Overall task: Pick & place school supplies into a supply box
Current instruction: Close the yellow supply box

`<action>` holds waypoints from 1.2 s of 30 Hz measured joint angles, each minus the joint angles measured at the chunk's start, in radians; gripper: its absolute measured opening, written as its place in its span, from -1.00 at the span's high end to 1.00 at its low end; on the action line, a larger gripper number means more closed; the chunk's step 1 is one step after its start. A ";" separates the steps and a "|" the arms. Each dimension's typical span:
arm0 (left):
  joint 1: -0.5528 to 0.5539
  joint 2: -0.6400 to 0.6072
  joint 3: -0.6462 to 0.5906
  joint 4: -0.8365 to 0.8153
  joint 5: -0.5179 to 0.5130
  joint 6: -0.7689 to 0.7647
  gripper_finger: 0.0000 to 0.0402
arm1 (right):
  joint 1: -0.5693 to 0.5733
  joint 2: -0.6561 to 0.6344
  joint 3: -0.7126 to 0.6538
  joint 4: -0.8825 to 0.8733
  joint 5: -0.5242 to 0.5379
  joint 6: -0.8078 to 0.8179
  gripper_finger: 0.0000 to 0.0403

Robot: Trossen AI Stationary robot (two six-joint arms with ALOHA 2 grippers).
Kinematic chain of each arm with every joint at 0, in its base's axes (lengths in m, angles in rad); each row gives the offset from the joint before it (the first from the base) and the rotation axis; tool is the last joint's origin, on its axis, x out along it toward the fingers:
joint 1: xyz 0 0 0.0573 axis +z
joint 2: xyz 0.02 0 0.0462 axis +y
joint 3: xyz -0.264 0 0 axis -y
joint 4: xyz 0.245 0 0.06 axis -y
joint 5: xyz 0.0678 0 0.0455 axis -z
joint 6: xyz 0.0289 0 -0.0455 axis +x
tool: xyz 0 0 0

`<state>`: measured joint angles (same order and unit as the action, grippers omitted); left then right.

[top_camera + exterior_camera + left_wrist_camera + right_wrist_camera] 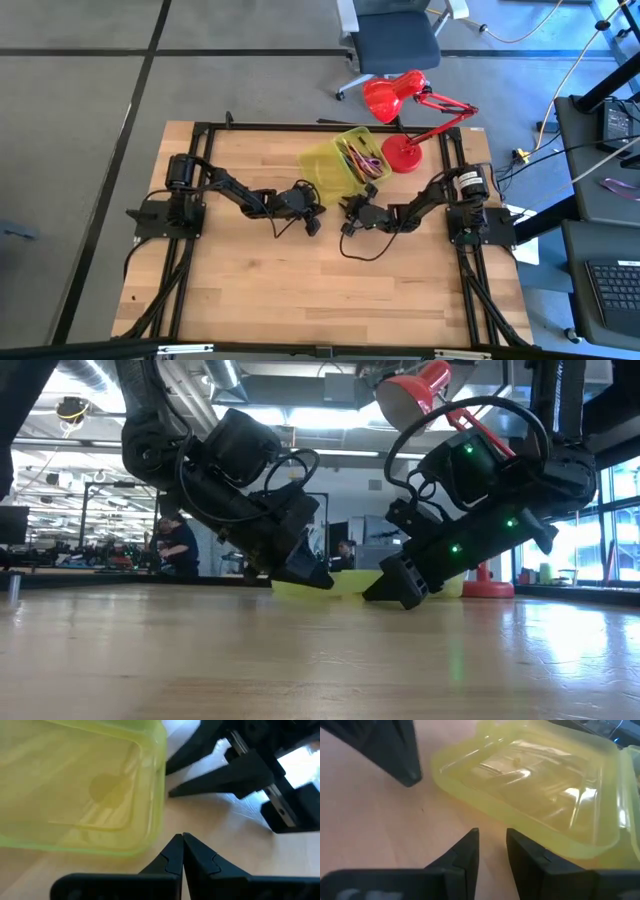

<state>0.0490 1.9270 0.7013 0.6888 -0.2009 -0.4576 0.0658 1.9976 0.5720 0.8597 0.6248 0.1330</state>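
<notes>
- High view: the supply box (340, 165) is seen open, school supplies (362, 157) lying in its half nearer the red lamp (400, 100).
- The left gripper (182, 838) is held pinched together, empty, just beside the box's empty half.
- The right gripper (492, 836) is held slightly parted, empty, near that half too.
- The box may be shoved or the grippers may collide, since both are crowded close together.

A red desk lamp (400, 100) stands at the far edge of the wooden surface (250, 280), with a grey office chair (395, 40) on the grey floor (70, 120) just beyond it. Behind the lamp the room opens into a workshop with ceiling lights (330, 415), and a bright window (600, 550) lies to the lamp's right.
</notes>
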 joint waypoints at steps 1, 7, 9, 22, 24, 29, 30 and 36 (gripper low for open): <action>-0.002 0.000 0.000 -0.001 0.005 0.000 0.99 | 0.000 0.000 0.000 0.003 0.003 -0.003 0.49; -0.024 -0.001 0.000 -0.003 0.006 0.000 0.98 | -0.001 0.001 -0.001 0.034 0.011 -0.019 0.49; -0.032 -0.006 0.000 -0.002 0.007 0.000 0.99 | -0.001 0.001 -0.001 0.070 0.016 -0.040 0.49; -0.110 -0.038 -0.001 -0.013 -0.016 0.000 1.00 | -0.001 0.000 0.001 0.193 0.078 -0.116 0.49; -0.118 -0.038 -0.001 -0.031 -0.018 0.000 0.99 | -0.001 0.000 0.001 0.193 0.082 -0.116 0.49; -0.134 -0.038 -0.001 -0.069 -0.082 -0.038 1.00 | 0.015 -0.001 0.001 0.189 0.063 -0.109 0.49; -0.135 -0.038 -0.001 -0.078 -0.095 -0.042 1.00 | 0.026 -0.004 0.001 0.189 0.040 -0.108 0.49; -0.135 -0.038 -0.001 -0.110 -0.119 -0.044 0.99 | 0.079 -0.016 0.002 0.134 -0.058 -0.077 0.49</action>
<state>-0.0864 1.8889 0.7002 0.5784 -0.3199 -0.5019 0.1447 1.9812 0.5735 0.9933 0.5673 0.0556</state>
